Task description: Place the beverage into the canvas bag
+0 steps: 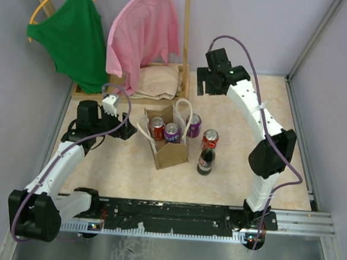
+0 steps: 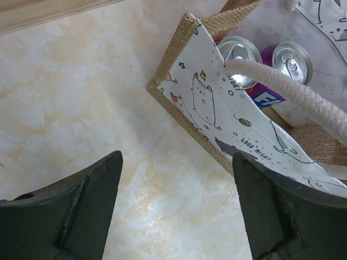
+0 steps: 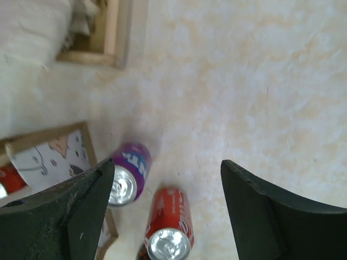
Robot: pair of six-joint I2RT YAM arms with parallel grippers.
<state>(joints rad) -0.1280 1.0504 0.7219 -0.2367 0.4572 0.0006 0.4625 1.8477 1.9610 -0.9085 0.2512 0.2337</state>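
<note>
The canvas bag (image 1: 167,146) stands open at mid-table with a red can (image 1: 157,128) and a purple can (image 1: 171,132) inside. Outside, to its right, stand a purple can (image 1: 194,125), a red can (image 1: 210,138) and a dark cola bottle (image 1: 206,161). My left gripper (image 1: 128,127) is open and empty, just left of the bag; its wrist view shows the bag's printed wall (image 2: 217,111), a white rope handle (image 2: 295,93) and both can tops. My right gripper (image 1: 204,83) is open and empty, high behind the cans; below it are the purple can (image 3: 130,173) and the red can (image 3: 171,225).
A wooden rack (image 1: 183,53) at the back holds a green top (image 1: 76,34) and a pink shirt (image 1: 141,32). A beige folded cloth (image 1: 159,81) lies on its base. Grey walls close in the left, right and back sides.
</note>
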